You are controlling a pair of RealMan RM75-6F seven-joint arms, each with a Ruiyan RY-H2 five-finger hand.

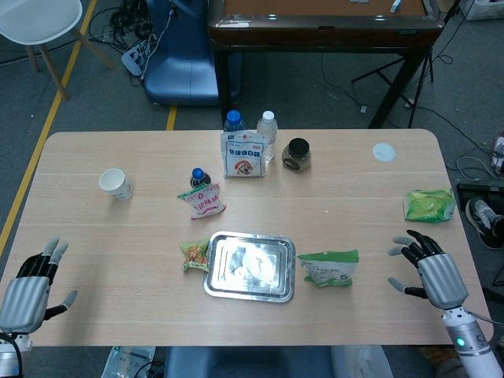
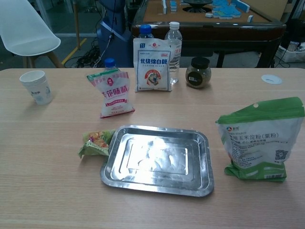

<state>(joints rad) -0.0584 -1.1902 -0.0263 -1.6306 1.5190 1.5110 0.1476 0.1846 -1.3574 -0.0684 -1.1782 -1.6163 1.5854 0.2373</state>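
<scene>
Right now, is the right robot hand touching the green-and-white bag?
Apart. The head view shows bare table between the right robot hand and the green-and-white bag.

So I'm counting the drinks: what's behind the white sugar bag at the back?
Two bottles stand behind the white sugar bag: a blue-capped bottle and a white-capped clear bottle. The bag covers their lower parts, so the blue-capped bottle's fill level cannot be seen.
</scene>
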